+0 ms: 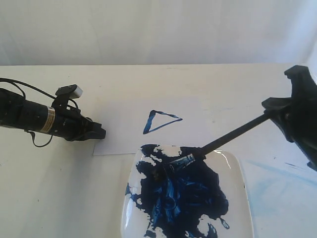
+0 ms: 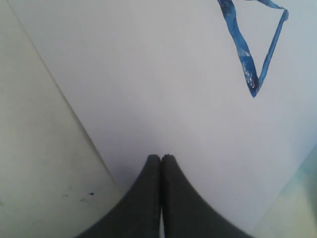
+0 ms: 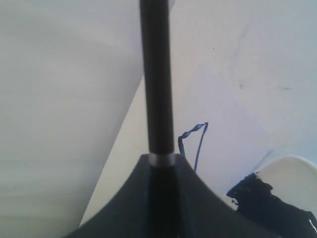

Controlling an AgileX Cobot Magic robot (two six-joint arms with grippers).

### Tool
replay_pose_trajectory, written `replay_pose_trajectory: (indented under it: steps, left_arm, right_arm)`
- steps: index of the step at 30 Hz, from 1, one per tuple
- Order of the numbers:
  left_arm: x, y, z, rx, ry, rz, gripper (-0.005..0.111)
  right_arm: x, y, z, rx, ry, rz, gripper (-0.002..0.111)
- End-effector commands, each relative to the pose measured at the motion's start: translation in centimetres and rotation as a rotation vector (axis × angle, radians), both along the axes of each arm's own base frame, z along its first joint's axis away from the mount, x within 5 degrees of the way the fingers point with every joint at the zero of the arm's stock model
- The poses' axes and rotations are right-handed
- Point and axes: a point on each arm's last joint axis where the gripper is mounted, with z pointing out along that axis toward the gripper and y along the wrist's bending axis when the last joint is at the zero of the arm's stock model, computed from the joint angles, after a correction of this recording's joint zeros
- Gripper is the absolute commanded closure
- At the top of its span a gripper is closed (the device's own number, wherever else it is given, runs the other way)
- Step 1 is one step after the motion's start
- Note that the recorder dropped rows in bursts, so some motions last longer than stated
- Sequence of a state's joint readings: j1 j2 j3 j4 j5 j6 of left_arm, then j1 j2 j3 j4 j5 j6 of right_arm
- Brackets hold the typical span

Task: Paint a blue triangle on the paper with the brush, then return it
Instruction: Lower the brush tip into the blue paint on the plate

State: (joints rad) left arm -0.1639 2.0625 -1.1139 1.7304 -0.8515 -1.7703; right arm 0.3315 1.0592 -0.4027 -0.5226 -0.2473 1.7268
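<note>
- The brush (image 1: 218,141) had its bristles down in the wet paint on the plate (image 1: 238,198), its handle slanting up and away, pinched in the right end effector (image 1: 271,115).
- The blue triangle (image 1: 149,122) sat finished on the paper (image 1: 124,130), just beyond the plate.
- I'd say the return was in hand; next comes a gentle release.
- The left end effector (image 1: 100,133), pressed together, sat at the paper's edge.

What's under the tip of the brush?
The brush tip sits over the white plate, in thick blue paint. The paint and bristles cover the plate right beneath the tip, so that spot can't be seen.
</note>
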Motion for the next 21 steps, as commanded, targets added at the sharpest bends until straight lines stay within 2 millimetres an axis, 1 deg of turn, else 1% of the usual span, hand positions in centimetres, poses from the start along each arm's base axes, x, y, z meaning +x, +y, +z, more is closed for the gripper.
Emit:
replay_pose_trajectory:
  steps: [1, 4, 6, 8, 13, 17, 21]
  left_arm:
    - [0.1, 0.1, -0.1, 0.019, -0.006, -0.003, 0.107]
    - [0.1, 0.1, -0.1, 0.019, -0.006, -0.003, 0.107]
    - [0.1, 0.1, -0.1, 0.019, -0.006, -0.003, 0.107]
    - [0.1, 0.1, -0.1, 0.019, -0.006, -0.003, 0.107]
    - [0.1, 0.1, -0.1, 0.019, -0.006, -0.003, 0.107]
    - [0.1, 0.1, -0.1, 0.019, -0.006, -0.003, 0.107]
    - [0.1, 0.1, -0.1, 0.019, -0.006, -0.003, 0.107]
  right_arm:
    - [-0.8, -0.4, -1.7, 0.048, 0.059, -0.034, 0.108]
    - [-1.6, -0.9, -3.3, 0.052, 0.131, -0.074, 0.108]
    - [-1.9, -1.1, -3.9, 0.056, 0.161, -0.092, 0.108]
    - [-2.0, -1.3, -4.2, 0.049, 0.166, -0.108, 0.108]
    - [-2.0, -2.3, -4.6, 0.095, 0.172, -0.223, 0.108]
    - [-2.0, -2.4, -5.1, 0.075, 0.194, -0.228, 0.108]
    - [-1.5, -2.4, -6.3, 0.065, 0.254, -0.261, 0.108]
